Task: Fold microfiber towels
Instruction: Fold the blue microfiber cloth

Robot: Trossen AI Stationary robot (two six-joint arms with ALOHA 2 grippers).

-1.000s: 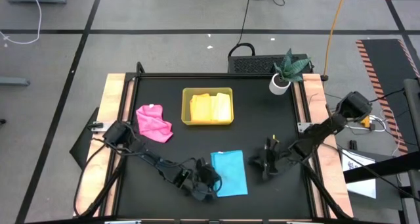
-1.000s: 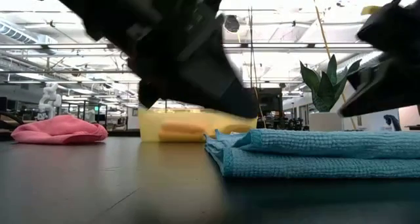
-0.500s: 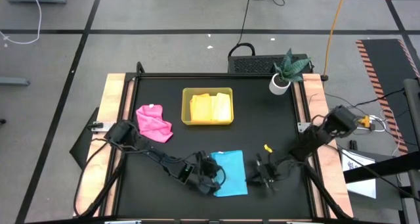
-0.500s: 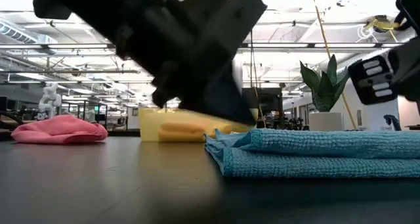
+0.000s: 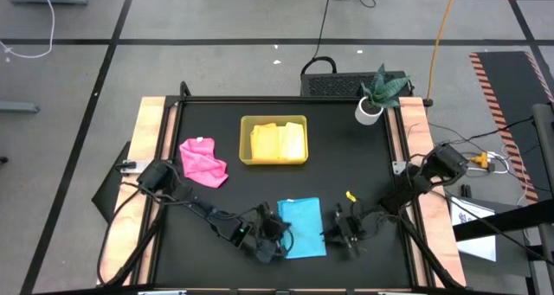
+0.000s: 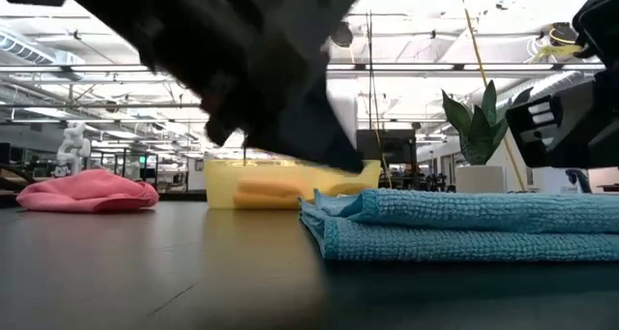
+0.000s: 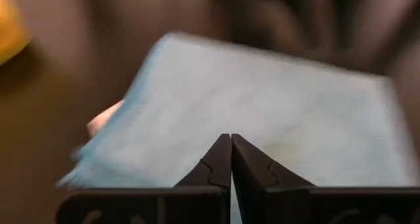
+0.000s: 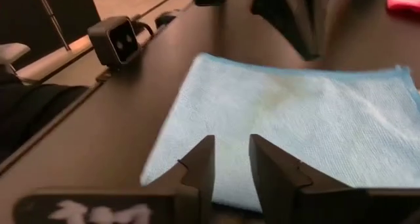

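A: Where is the blue towel (image 5: 303,227) found?

B: It is laid folded on the black table (image 5: 346,157), near the front edge, between the two grippers.

A: How are the claws set?

B: The left gripper (image 7: 230,159) is pressed fully together at the towel's left edge, nothing being held. The right gripper (image 8: 231,159) is parted narrowly just over the towel's right edge.

A: And the others?

B: The pink towel (image 5: 202,162) is crumpled left of the tray (image 5: 245,141), in which the yellow towel (image 5: 279,142) is kept.

Overhead ceiling strip lights (image 6: 116,74) give bright, even illumination. The low view shows a motion-blurred dark arm (image 6: 242,69). The left wrist view is soft throughout.
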